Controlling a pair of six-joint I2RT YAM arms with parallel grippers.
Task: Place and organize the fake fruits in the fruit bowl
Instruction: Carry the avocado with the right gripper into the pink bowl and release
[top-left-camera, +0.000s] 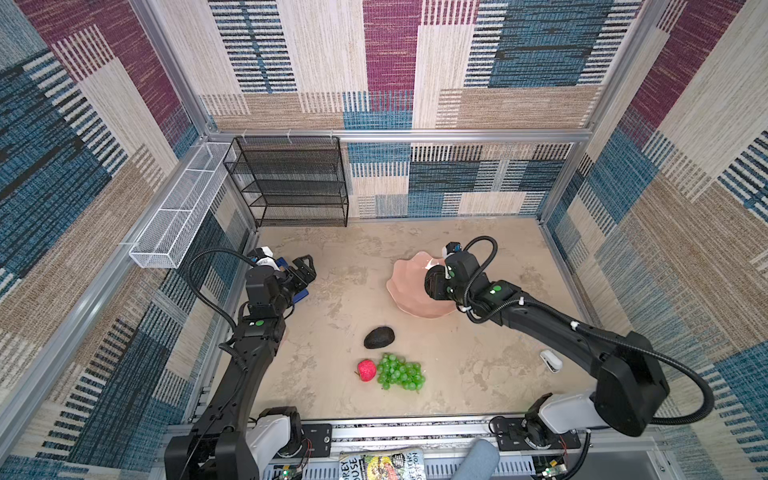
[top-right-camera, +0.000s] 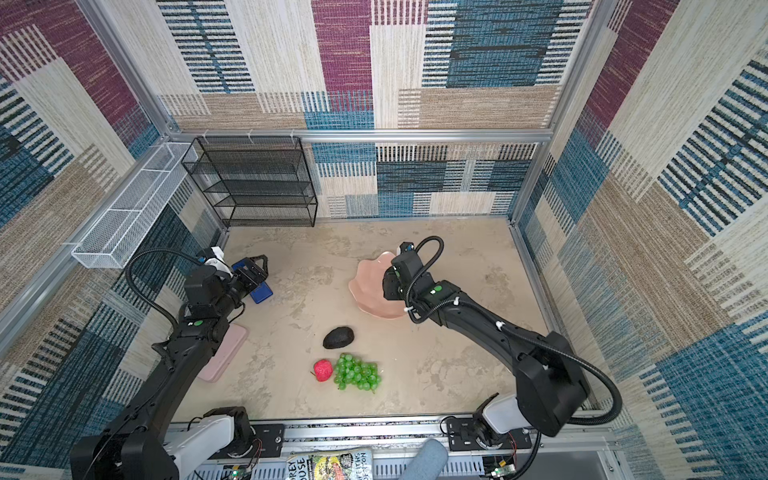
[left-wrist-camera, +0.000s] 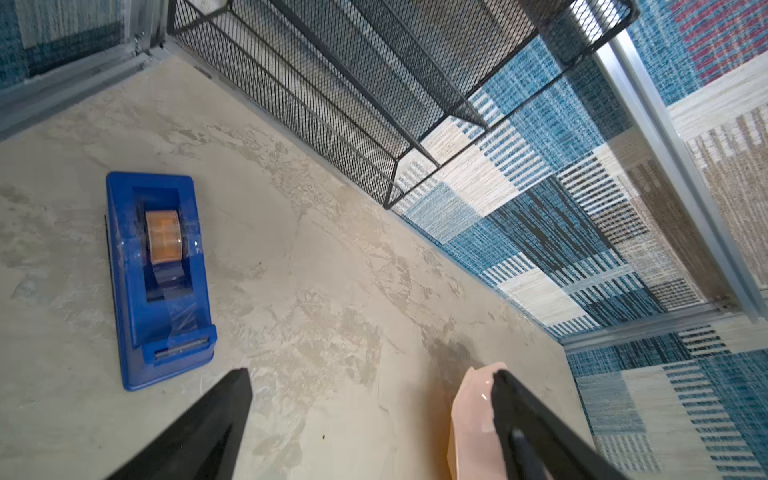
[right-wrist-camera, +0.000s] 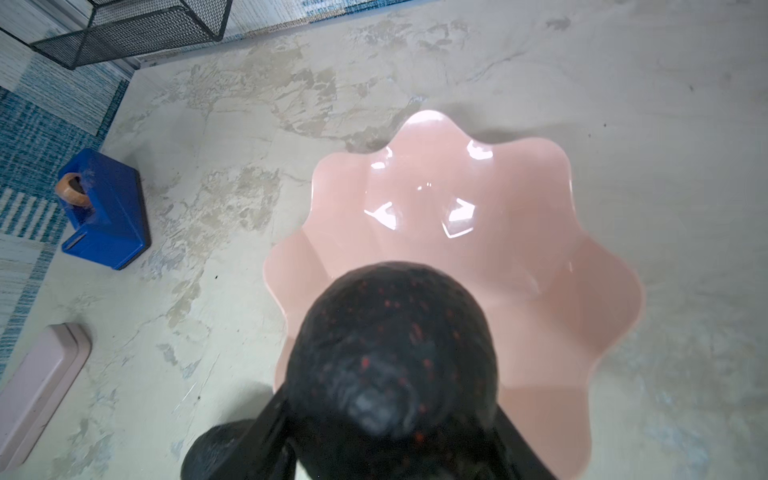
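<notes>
The right gripper (right-wrist-camera: 392, 419) is clamped on a dark, pebbly avocado (right-wrist-camera: 390, 332) and holds it over the pink scalloped fruit bowl (right-wrist-camera: 540, 216). The bowl sits right of centre in both top views (its glossy inside catches bright glints). The left gripper (left-wrist-camera: 371, 374) stands wide, at the left of both top views, just beside a blue tape dispenser (left-wrist-camera: 158, 278). Lower centre on the desk (top-left-camera: 478, 365) lies the second avocado (top-left-camera: 379, 337) and, below it in the frame, a small red fruit (top-left-camera: 366, 370) just beside a bunch of green grapes (top-left-camera: 400, 372) — all three well apart from the bowl.
</notes>
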